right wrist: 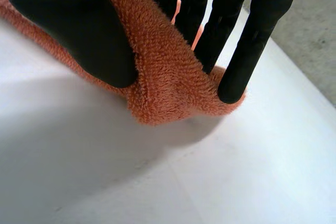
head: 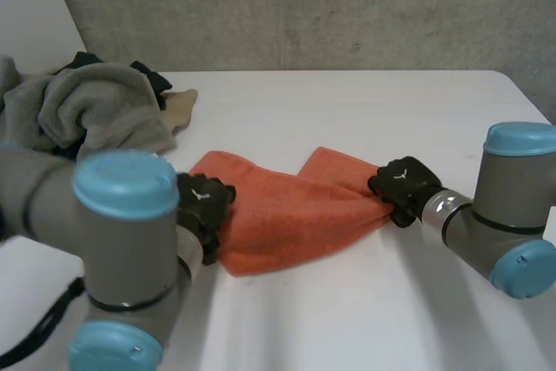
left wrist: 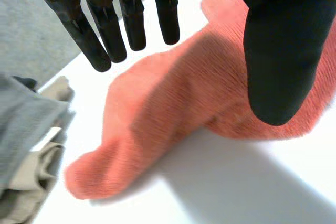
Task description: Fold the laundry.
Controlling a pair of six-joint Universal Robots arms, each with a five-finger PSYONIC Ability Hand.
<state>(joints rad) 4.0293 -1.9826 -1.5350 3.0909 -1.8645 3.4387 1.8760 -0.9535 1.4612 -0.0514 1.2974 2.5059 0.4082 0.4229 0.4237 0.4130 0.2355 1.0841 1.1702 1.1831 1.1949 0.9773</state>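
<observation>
An orange towel [head: 291, 210] lies bunched across the middle of the white table [head: 347, 310]. My left hand [head: 204, 210] hovers at the towel's left end. In the left wrist view its fingers [left wrist: 131, 19] are straight and its thumb stands apart, above the orange towel [left wrist: 173, 103] with nothing held. My right hand [head: 404, 184] is at the towel's right end. There the right hand [right wrist: 79, 30] pinches a raised fold of the orange towel [right wrist: 168, 82] between thumb and straight fingers [right wrist: 247, 40].
A pile of laundry sits at the back left: a grey towel [head: 95, 115], a beige cloth [head: 178, 106] and something black [head: 82, 60]. The grey cloth [left wrist: 21, 124] and beige cloth [left wrist: 31, 177] lie just beyond the orange towel's left end. A concrete wall stands behind the table.
</observation>
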